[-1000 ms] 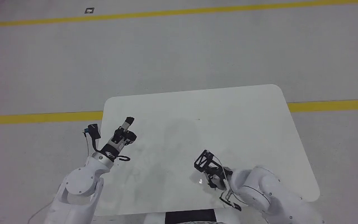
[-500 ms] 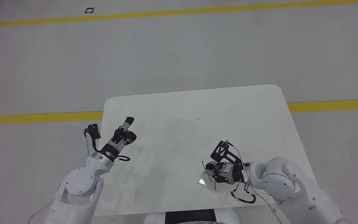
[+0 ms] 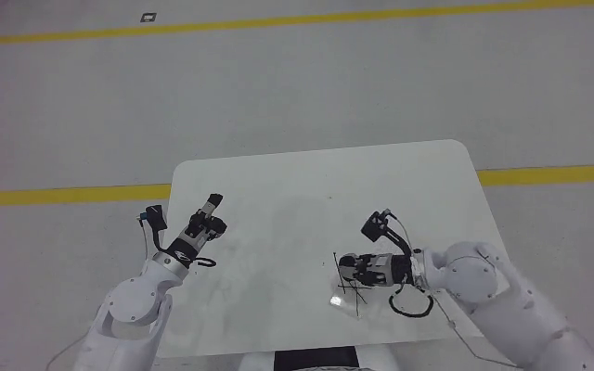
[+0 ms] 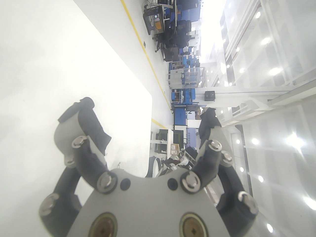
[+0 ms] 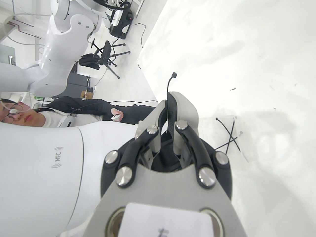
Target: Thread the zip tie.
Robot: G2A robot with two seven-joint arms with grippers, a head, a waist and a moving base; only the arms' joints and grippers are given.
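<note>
My right gripper (image 5: 167, 104) is shut on a thin black zip tie (image 5: 169, 85), whose small square head sticks out beyond the fingertips. In the top view this gripper (image 3: 347, 269) is raised over the table's front right part, pointing toward the middle. Three more black zip ties (image 5: 229, 136) lie crossed on a clear flat sheet (image 5: 243, 149) just beside it; from above they (image 3: 352, 291) are thin lines near the front edge. My left gripper (image 4: 148, 117) is open with nothing between its fingers, raised over the table's left edge (image 3: 210, 208).
The white table (image 3: 390, 185) has rounded corners and a few small dark specks (image 5: 232, 89). Its front edge runs close to the clear sheet (image 3: 340, 301). A person holding a small white device (image 5: 116, 117) sits off the table beside the robot.
The right arm has swung out to the right and turned, so its gripper now points left over the crossed ties, with a zip tie in it. The left arm has not moved.
</note>
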